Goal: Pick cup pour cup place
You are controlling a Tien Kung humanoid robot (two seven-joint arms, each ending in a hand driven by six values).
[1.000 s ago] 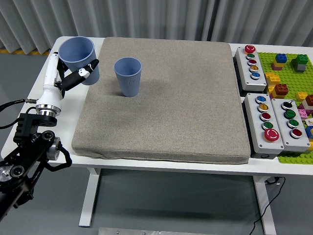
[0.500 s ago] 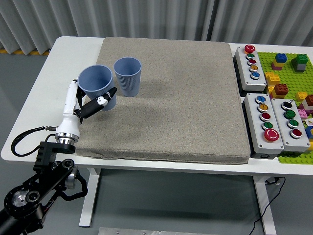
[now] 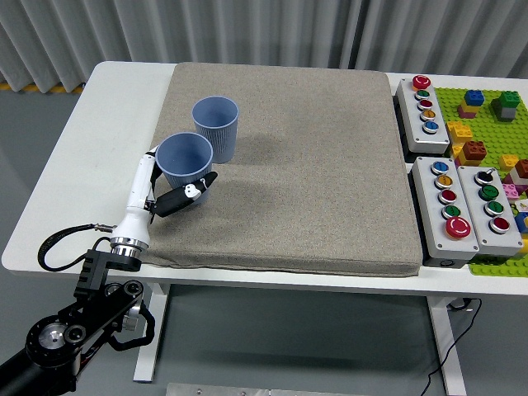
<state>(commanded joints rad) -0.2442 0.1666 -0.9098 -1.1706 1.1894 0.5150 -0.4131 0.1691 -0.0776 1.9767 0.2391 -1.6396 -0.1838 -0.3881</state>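
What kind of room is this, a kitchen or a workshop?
Most likely a robot test lab, not a kitchen: a white table with a grey mat, push-button boxes and a toy-brick board, and curtains behind.

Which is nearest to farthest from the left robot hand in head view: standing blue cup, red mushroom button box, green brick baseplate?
From the left robot hand:
1. Standing blue cup, just beyond it on the mat.
2. Red mushroom button box, right of the mat.
3. Green brick baseplate, far right edge.

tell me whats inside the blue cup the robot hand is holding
The held blue ribbed plastic cup in the left robot hand shows only bare blue inner wall; nothing visible inside, though its bottom is partly hidden.
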